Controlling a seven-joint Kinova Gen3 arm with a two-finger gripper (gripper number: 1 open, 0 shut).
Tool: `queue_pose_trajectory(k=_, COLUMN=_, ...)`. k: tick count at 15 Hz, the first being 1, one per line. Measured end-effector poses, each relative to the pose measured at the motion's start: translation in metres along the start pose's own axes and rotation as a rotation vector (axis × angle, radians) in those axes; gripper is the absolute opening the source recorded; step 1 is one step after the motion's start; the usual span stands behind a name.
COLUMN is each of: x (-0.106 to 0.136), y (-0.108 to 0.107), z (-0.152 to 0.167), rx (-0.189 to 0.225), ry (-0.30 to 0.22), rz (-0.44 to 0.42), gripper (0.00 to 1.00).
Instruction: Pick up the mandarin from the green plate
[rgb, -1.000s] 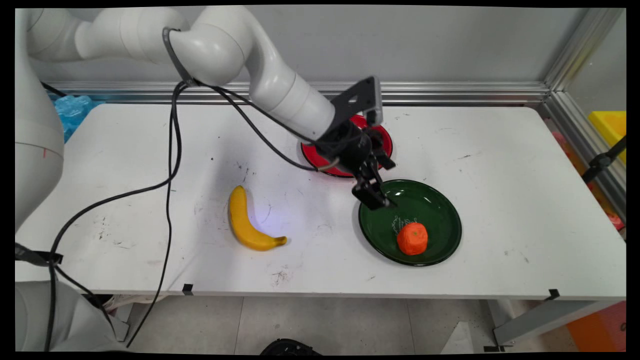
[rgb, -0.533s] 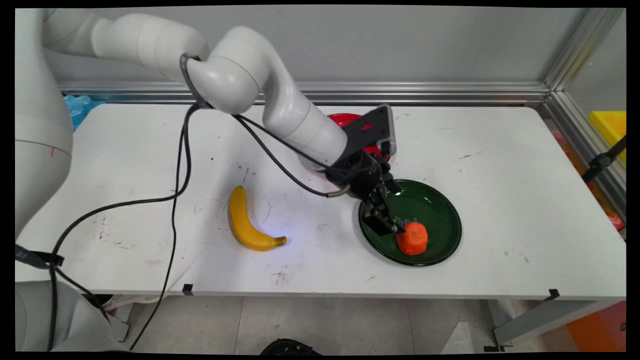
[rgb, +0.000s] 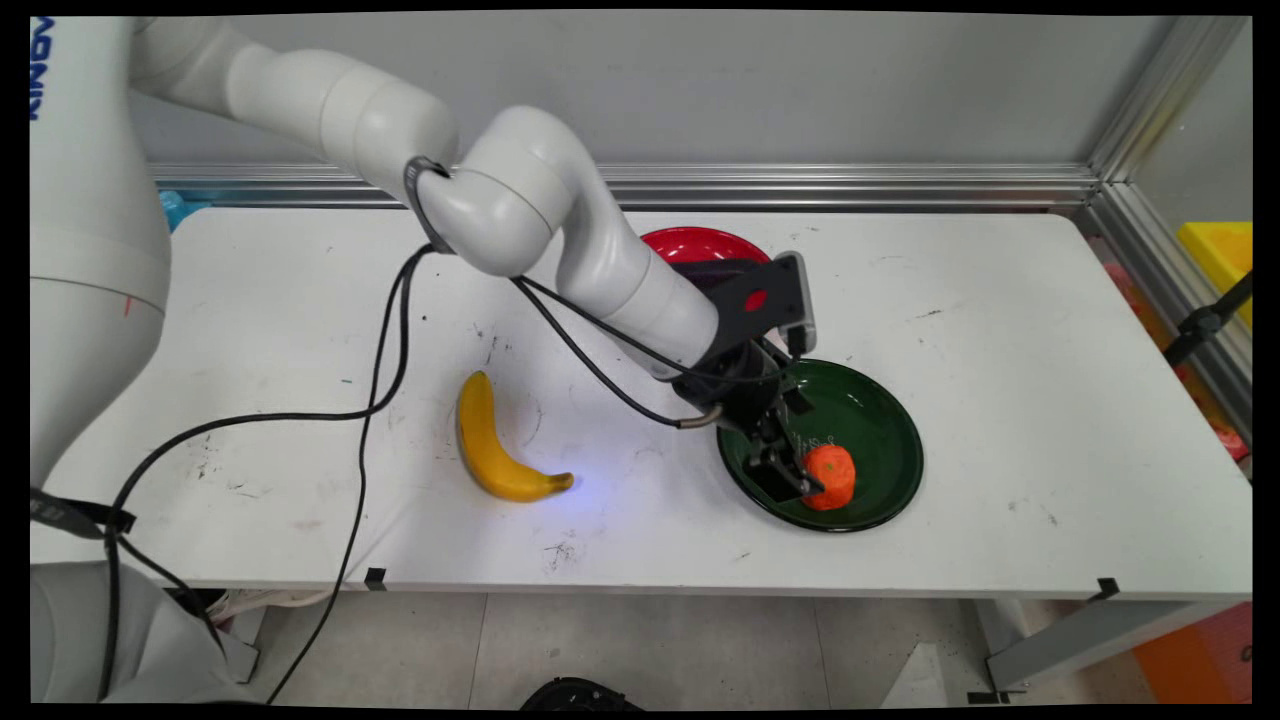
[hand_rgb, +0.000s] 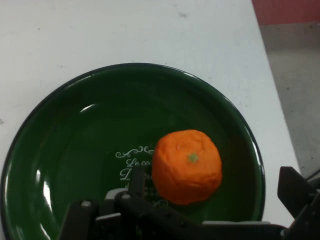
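Note:
An orange fruit (rgb: 830, 476) (hand_rgb: 187, 167) lies in the near half of a dark green plate (rgb: 870, 420) (hand_rgb: 65, 150) with white lettering on its floor. My black gripper (rgb: 803, 479) (hand_rgb: 215, 182) is low over the plate and open. The orange sits between the fingers (hand_rgb: 136, 181), close against the left one in the hand view and well apart from the right one. From the main view one finger stands at the orange's left side, and the other shows beyond it, over the plate's far-left part.
A red plate (rgb: 700, 245) lies behind the arm, partly hidden by the wrist. A yellow banana (rgb: 490, 445) lies on the white table (rgb: 1000, 330) to the left. Black cables (rgb: 370, 380) hang from the arm over the table's left part.
The gripper has come forward and down from the green plate's far-left rim to the orange, which now sits between its fingers. The red plate shows more behind the arm.

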Motion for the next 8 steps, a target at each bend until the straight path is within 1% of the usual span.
queue_pose_trajectory(k=8, x=-0.002, y=0.002, z=0.026, rx=0.024, ry=-0.012, rz=-0.019, gripper=1.0)
